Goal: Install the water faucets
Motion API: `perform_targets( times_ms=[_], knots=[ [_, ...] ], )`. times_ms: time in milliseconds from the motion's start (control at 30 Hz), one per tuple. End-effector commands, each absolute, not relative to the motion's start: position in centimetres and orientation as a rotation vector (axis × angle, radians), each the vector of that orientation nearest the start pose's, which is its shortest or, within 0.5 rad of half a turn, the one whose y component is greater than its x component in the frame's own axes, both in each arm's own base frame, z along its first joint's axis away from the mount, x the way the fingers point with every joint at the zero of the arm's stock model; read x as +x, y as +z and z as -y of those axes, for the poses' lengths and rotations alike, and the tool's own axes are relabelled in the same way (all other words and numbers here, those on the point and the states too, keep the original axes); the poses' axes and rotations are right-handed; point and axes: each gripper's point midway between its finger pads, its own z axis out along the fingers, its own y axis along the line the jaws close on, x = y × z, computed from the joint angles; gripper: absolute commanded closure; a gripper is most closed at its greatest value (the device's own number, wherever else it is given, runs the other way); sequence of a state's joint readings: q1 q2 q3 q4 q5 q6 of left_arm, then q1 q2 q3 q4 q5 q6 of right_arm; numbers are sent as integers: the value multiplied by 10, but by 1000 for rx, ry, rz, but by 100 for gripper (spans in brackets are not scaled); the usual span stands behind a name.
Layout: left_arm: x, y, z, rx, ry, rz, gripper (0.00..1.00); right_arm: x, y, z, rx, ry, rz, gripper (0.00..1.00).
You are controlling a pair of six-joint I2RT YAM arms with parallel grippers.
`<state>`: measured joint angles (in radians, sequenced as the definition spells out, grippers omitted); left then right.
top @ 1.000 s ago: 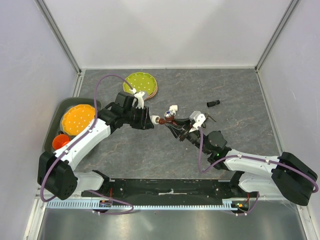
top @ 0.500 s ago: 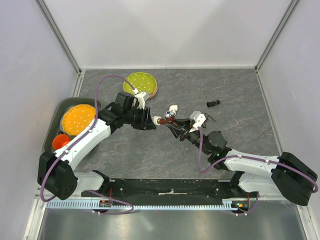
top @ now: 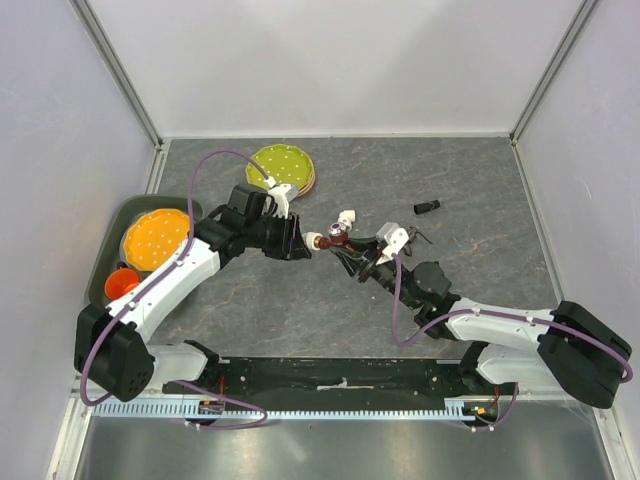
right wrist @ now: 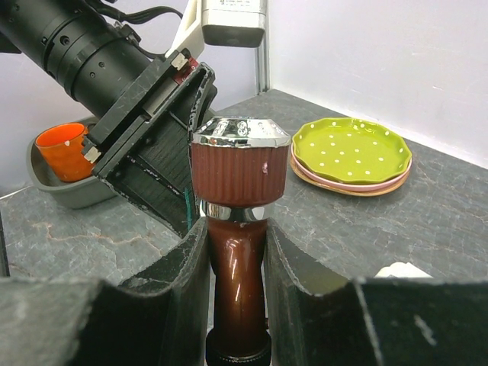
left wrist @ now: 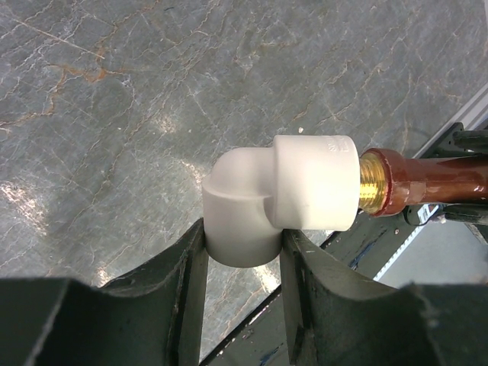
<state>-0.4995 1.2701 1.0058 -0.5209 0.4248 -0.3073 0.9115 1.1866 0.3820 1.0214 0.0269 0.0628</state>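
faucet [left wrist: 428, 184] still seated in elbow [left wrist: 286, 194]

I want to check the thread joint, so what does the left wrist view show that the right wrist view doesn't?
Only the left wrist view: the left gripper shut on a white elbow fitting, with brass thread at its socket. Only the right wrist view: the right gripper clamping the stem under a ribbed, chrome-capped handle, a green dotted plate and an orange cup. Both: the reddish-brown faucet and the marbled table.
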Motion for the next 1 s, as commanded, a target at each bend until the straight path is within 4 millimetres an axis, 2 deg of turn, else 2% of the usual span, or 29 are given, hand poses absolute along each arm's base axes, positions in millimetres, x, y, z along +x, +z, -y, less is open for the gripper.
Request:
perform_targets(
  times_ms=[0, 233, 500, 833, 967],
  knots=[
    [249, 190, 236, 512, -920, -2298, 98, 241, 248, -305, -557, 789, -1234, 100],
    [248, 188, 236, 517, -923, -2300, 98, 242, 240, -308, -589, 770, -1243, 100],
    [243, 185, 243, 526, -973, -2322, 98, 239, 241, -306, -570, 783, -1201, 100],
    [236, 182, 250, 543, -1054, -2344, 98, 244, 233, -312, -578, 783, -1222, 100],
    [239, 185, 247, 524, -1023, -2328, 98, 246, 231, -317, -561, 811, -1251, 100]
  ],
)
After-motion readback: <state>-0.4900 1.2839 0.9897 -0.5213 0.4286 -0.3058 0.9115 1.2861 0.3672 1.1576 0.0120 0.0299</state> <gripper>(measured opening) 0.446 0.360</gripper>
